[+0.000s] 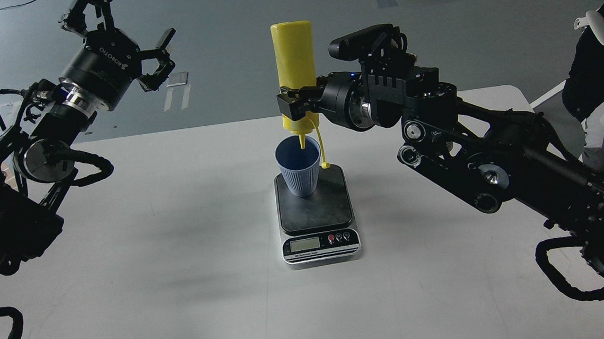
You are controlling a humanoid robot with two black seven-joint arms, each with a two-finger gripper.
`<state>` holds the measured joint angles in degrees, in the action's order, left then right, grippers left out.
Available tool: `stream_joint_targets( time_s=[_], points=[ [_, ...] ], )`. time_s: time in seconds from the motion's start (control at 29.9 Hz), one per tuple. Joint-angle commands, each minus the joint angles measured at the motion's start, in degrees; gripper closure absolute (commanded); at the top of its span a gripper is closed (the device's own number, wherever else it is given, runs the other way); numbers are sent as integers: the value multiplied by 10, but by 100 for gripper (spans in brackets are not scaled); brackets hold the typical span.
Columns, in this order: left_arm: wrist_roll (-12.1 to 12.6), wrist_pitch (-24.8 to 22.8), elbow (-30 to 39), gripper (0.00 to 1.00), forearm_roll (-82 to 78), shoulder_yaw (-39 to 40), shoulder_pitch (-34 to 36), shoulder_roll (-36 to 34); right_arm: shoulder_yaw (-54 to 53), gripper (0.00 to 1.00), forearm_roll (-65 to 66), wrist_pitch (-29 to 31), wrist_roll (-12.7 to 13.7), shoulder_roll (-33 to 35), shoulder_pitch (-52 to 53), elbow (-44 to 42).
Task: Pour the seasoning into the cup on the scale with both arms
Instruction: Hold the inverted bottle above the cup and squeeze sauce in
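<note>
where nozzle [301, 142] enters cup [298, 167], tip hidden; left pincer [123, 23] partly cropped.

arms: matte black, jointed, round silver-centred joint caps; loose black corrugated cables
wrists: silver rings
left gripper [120, 14]: white "ROBOTIQ" lettering; two black fingers
right gripper [293, 104]: black, blocky

smooth, slightly glossy yellow plastic seasoning bottle [293, 58] above the matt, finely ribbed blue cup [298, 166], which stands on the scale [318, 216] with its dull dark plate and silvery metallic front.
</note>
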<state>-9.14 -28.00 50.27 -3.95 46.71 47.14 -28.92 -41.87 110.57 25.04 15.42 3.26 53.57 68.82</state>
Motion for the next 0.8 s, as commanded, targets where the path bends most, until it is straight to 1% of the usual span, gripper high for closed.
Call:
stream_joint_targets(
  time_s=[0.0, 0.77],
  points=[
    [0, 0, 0, 2, 0, 0, 0, 0, -3, 100, 1, -5, 0, 0, 0, -1],
    [1, 0, 0, 2, 0, 0, 1, 0, -12, 100, -3, -40, 0, -1, -18, 1]
  ],
)
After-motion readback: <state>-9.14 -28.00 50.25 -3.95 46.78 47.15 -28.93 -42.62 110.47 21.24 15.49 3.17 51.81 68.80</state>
